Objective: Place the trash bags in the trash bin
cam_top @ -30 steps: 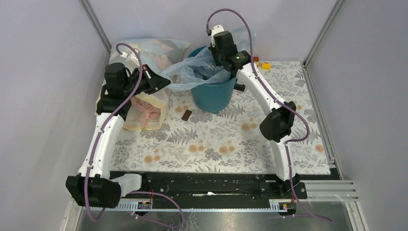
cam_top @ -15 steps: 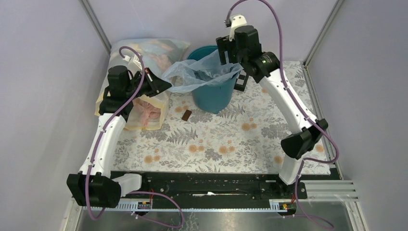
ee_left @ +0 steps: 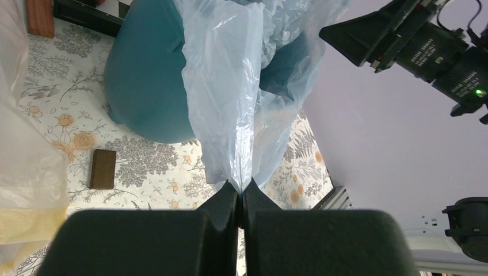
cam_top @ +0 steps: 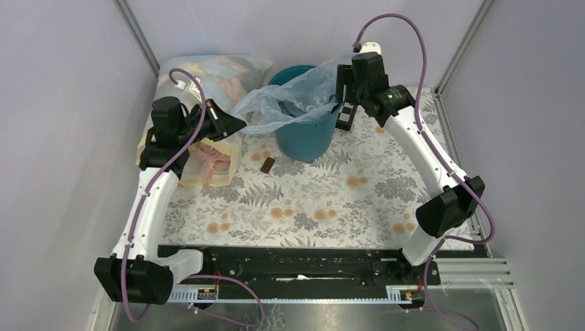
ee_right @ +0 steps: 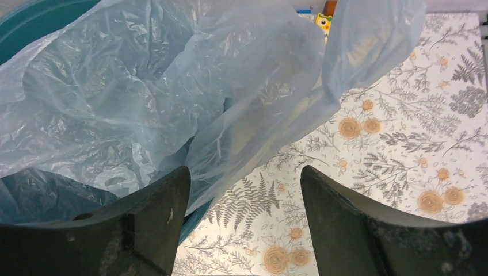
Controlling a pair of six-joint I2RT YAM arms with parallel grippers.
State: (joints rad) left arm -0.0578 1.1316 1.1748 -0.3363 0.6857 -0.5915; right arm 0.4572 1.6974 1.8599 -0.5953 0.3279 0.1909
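The trash bin [cam_top: 303,138], a round teal bucket, stands at the back of the table. The pale blue trash bag [cam_top: 293,102] is spread across its mouth and sags inside. My left gripper [cam_top: 236,125] is left of the bin and shut on the bag's left edge; the film [ee_left: 230,86] runs taut from the closed fingertips [ee_left: 241,191] to the bin [ee_left: 147,75]. My right gripper [cam_top: 346,114] hangs open at the bin's right rim. In the right wrist view the bag [ee_right: 144,98] lies against the left finger [ee_right: 167,198] and the gripper [ee_right: 244,181] holds nothing.
A large cloudy yellow-edged bag [cam_top: 207,77] stuffed with items lies at the back left, behind my left arm. A small brown block [cam_top: 268,164] sits on the floral cover in front of the bin. A yellow toy [cam_top: 380,93] lies right of the bin. Walls close in at the left, back and right.
My right gripper has opened, let go of the bag and swung from over the bin to its right rim. The bag's right flap now stands higher. The left gripper has kept its hold.
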